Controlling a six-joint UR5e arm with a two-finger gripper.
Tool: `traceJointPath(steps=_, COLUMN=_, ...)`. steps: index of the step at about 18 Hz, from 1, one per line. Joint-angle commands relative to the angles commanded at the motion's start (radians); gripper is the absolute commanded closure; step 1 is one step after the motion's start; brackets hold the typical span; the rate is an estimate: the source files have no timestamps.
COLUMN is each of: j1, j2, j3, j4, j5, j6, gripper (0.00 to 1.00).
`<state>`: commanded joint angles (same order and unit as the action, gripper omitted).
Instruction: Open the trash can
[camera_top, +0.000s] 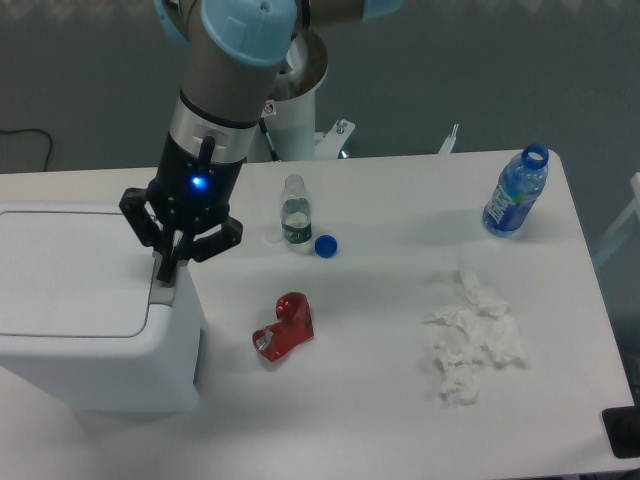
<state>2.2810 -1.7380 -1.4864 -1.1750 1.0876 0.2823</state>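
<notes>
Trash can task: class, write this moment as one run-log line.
gripper: shut, tips on grey push tab | trash can: lid down | phase: pressing tab

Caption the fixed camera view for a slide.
Gripper closed, fingertips at the push tab of the closed white trash can.

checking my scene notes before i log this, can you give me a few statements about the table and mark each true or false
1. The trash can has its lid down. True.
2. The claw sits over the tab at the lid's right edge. True.
3. The clear bottle has its blue cap screwed on. False: the cap lies on the table beside it.
4. The blue bottle lies on its side. False: it stands upright near the far right corner.
5. The crumpled tissue lies right of the red object. True.
</notes>
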Motion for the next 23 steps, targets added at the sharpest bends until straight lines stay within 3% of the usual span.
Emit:
traceJointPath(steps=20, j1=-0.002, j2=0.0, j3=0.003, j4=0.003, j5=-0.002, j6=0.002, gripper=0.86)
traceJointPath(steps=22, j1=0.0, j2=0.002, j3=0.009, j4=0.003, j5=-0.003, j6=0.005, gripper=0.76)
traceJointPath(steps=23, j1=0.002, j2=0.003, j3=0.012, j4=0.003, j5=-0.005, j6=0.009, gripper=0.64)
